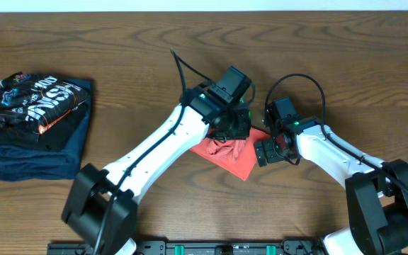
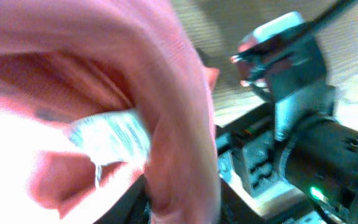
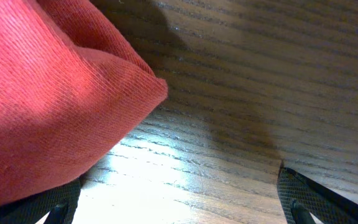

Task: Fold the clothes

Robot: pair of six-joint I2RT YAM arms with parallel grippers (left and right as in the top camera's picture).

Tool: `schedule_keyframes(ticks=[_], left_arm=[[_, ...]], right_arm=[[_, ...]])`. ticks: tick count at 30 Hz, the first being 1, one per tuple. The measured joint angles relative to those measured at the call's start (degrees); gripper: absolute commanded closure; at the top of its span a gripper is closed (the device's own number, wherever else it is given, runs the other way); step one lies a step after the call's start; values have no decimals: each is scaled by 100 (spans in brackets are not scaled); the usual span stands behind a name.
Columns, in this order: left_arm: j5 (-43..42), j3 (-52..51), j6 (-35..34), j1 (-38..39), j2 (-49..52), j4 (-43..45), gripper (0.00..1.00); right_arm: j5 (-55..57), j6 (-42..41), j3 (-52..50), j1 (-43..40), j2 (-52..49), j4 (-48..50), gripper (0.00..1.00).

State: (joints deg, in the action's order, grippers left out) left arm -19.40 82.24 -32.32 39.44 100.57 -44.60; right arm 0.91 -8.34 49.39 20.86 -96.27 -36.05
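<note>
The clothes (image 1: 227, 154) are an orange-red T-shirt lying as a small folded bundle at the table's middle. My left gripper (image 1: 234, 127) hovers over its far edge. In the left wrist view the shirt (image 2: 104, 74) fills the left half of the frame with a white label (image 2: 112, 138) showing. A fold of it hangs between the dark fingers of the left gripper (image 2: 182, 211), and the blur hides whether they pinch it. My right gripper (image 1: 266, 151) sits at the shirt's right edge. It stands wide open (image 3: 179, 211) over bare wood. A shirt corner (image 3: 73, 93) lies over its left finger (image 3: 55, 208).
A stack of dark folded garments with white print (image 1: 37, 124) rests at the table's left. The right arm's wrist (image 2: 303, 124) is close beside the left gripper. Brown wooden table (image 1: 331, 57) stretches all around.
</note>
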Motion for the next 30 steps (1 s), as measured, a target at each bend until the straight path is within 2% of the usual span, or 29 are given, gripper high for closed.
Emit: schedule_keyframes(ticks=[2, 3, 10, 14, 19, 21, 22, 23, 25, 27, 30], left_arm=[[-15, 0, 208, -72, -245, -20, 45], [-26, 0, 282, -116, -404, -33, 43], [98, 57, 713, -717, -1775, -254, 42], [387, 98, 800, -1274, -2090, -363, 43], [605, 105, 839, -1980, -1971, -474, 43], [636, 105, 841, -2140, -1832, -483, 43], [651, 105, 841, -2181, -1725, -485, 43], [647, 105, 841, -2199, -1620, -483, 43], [629, 105, 841, -2199, -1368, -479, 43], [619, 105, 841, -2188, -1071, -472, 43], [570, 105, 841, -2175, -621, -468, 44]], right_arm=[[0, 0, 0, 0, 2, -22, 1], [0, 0, 0, 0, 2, -37, 1], [57, -35, 33, 0, 105, -627, 1], [232, -118, 262, -11, 435, -1104, 1], [286, -192, 1049, -155, 1255, -1429, 4], [131, -116, 1344, -214, 1606, -1331, 12], [-22, -50, 1436, -232, 1742, -1220, 28], [-258, 55, 1523, -238, 1884, -1073, 51], [-846, 146, 1615, -238, 2039, -767, 76], [-1547, 221, 1641, -238, 2052, -494, 81], [-2682, 280, 1639, -238, 1867, -210, 80]])
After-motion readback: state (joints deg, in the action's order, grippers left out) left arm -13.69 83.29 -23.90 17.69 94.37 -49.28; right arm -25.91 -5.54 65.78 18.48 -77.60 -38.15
